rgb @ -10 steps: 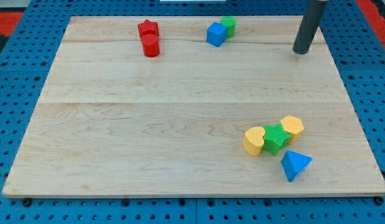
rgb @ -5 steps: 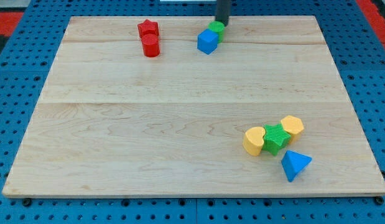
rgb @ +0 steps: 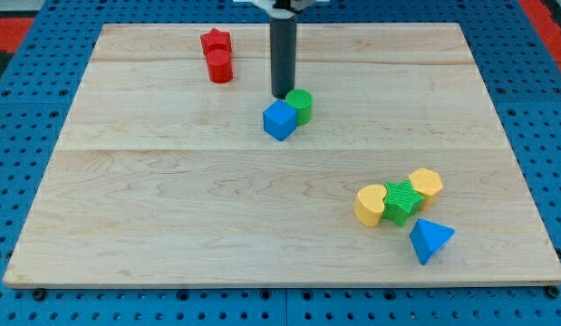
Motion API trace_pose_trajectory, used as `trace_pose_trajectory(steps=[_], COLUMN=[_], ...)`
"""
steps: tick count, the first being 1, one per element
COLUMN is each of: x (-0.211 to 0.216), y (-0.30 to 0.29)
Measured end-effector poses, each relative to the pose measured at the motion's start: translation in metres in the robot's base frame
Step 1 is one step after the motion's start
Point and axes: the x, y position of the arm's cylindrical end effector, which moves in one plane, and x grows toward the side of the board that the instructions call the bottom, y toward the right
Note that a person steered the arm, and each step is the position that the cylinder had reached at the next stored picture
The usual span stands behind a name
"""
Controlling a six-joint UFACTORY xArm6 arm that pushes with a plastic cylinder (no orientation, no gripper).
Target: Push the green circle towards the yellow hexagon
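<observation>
The green circle (rgb: 300, 105) sits near the board's upper middle, touching a blue cube (rgb: 279, 119) at its lower left. My tip (rgb: 281, 94) stands just above and left of the green circle, right behind both blocks. The yellow hexagon (rgb: 427, 184) lies at the view's lower right, touching a green star (rgb: 402, 201), far from the green circle.
A yellow heart (rgb: 371, 205) touches the green star's left side. A blue triangle (rgb: 430, 239) lies just below that cluster. A red star (rgb: 216, 42) and a red cylinder (rgb: 220, 66) sit together at the upper left of the wooden board (rgb: 171, 199).
My tip moved from the upper right to behind the green circle and blue cube, then pushed both down and left toward the board's middle.
</observation>
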Motion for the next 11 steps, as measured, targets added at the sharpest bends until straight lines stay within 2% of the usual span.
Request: trace_pose_trajectory(steps=[1, 2, 3, 4, 5, 6, 7, 8, 9, 10, 11], x=[0.019, 0.025, 0.036, 0.07, 0.064, 0.044, 0.059, 0.066, 0.052, 0.067, 0.104], y=[0.008, 0.069, 0.084, 0.075, 0.077, 0.11, 0.128, 0.131, 0.146, 0.146, 0.114])
